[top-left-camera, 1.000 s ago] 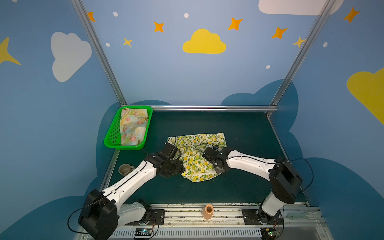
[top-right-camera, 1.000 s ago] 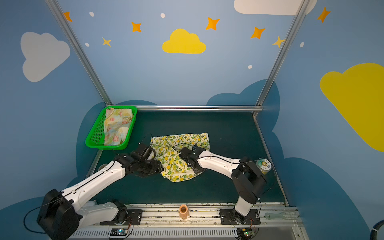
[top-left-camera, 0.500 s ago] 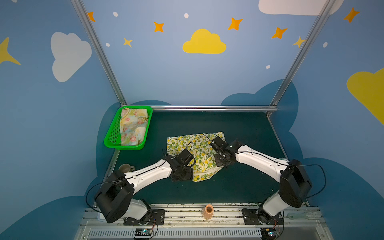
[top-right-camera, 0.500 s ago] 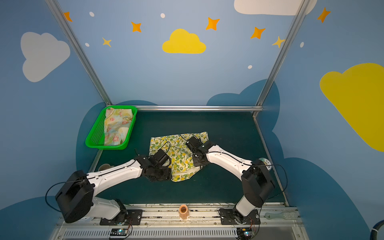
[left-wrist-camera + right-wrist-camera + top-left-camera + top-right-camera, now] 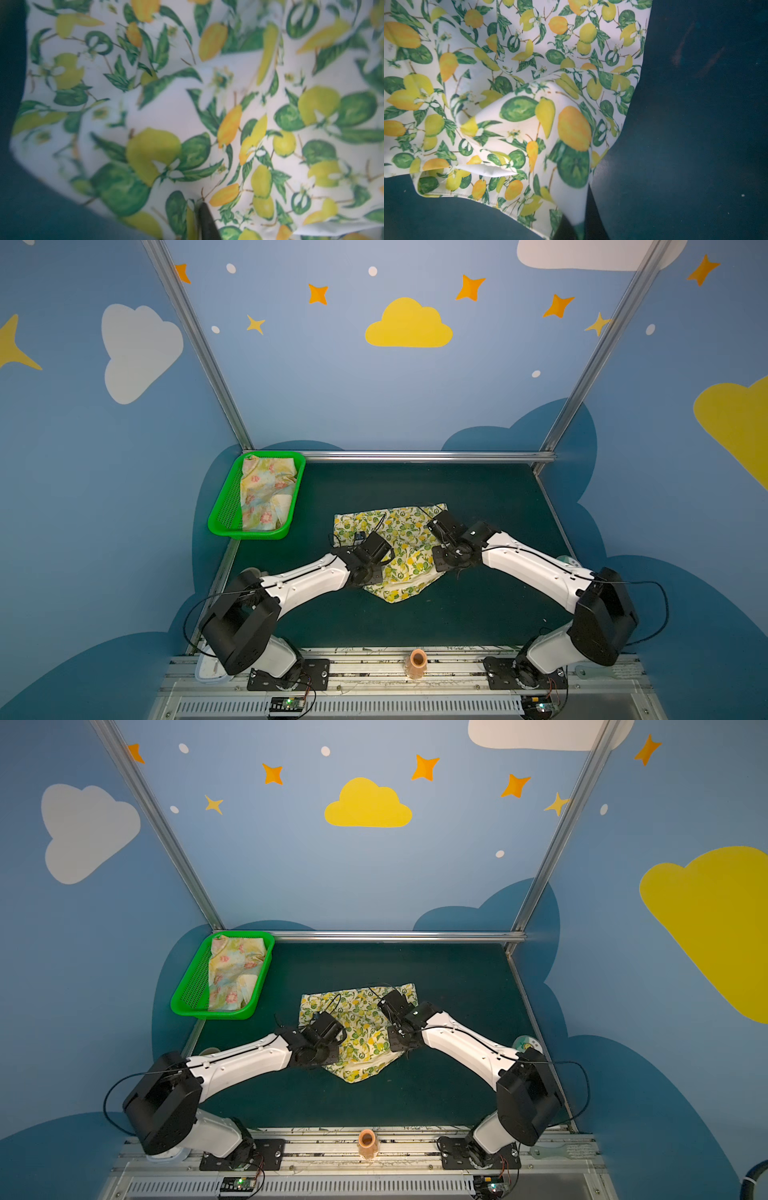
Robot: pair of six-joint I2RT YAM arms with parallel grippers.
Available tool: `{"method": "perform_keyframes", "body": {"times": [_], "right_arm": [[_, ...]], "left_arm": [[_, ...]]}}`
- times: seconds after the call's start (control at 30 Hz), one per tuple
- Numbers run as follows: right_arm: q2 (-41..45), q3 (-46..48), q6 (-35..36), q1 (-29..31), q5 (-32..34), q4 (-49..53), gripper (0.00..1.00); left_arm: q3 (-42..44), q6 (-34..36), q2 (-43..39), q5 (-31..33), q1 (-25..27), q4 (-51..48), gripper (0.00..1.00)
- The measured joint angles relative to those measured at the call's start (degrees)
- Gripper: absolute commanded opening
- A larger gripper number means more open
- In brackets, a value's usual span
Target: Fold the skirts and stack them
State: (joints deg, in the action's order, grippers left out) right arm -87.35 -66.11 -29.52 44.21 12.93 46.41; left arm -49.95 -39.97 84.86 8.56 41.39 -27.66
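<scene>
- We see the lemon skirt (image 5: 405,531) (image 5: 361,1023) lying crumpled at the middle of the dark green table (image 5: 457,489). It is cream cloth printed with yellow lemons and green leaves, its far edge fairly straight and its near end drawn to a point.
- The left gripper (image 5: 365,538) sits over the skirt's left part. In its wrist view one dark fingertip (image 5: 205,218) shows at a pucker of cloth, and the pincer is closing on the lemon skirt.
- The right gripper (image 5: 580,224) is pinched tight on the skirt's right side, a raised flap of cloth running up between its fingers.
- The green basket (image 5: 249,534) stands at the far left corner, well apart from the arms. Inside it lies the floral skirt (image 5: 266,493), pale yellow with pink flowers and blue-green blotches.
- Compared with a second ago, the left arm has reached rightward from the skirt's left edge onto the cloth, and the right gripper has drawn farther back. The basket and its skirt lie unchanged.
</scene>
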Motion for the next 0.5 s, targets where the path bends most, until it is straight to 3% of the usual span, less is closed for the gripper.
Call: {"method": "perform_keyframes", "body": {"times": [0.13,0.3,0.5], "right_arm": [[0.02,0.37,0.00,-0.61,-0.81,-0.11,0.00],[0.07,1.27,-0.02,-0.96,-2.34,-0.28,0.00],[0.07,2.40,-0.17,-1.07,-4.94,-0.92,0.00]], "left_arm": [[-0.31,0.63,-1.70,-0.94,-2.78,0.22,0.04],[-3.69,1.01,-3.89,-8.37,-8.28,-0.46,0.04],[-18.12,5.79,5.73,-20.20,-15.15,-4.50,0.04]]}}
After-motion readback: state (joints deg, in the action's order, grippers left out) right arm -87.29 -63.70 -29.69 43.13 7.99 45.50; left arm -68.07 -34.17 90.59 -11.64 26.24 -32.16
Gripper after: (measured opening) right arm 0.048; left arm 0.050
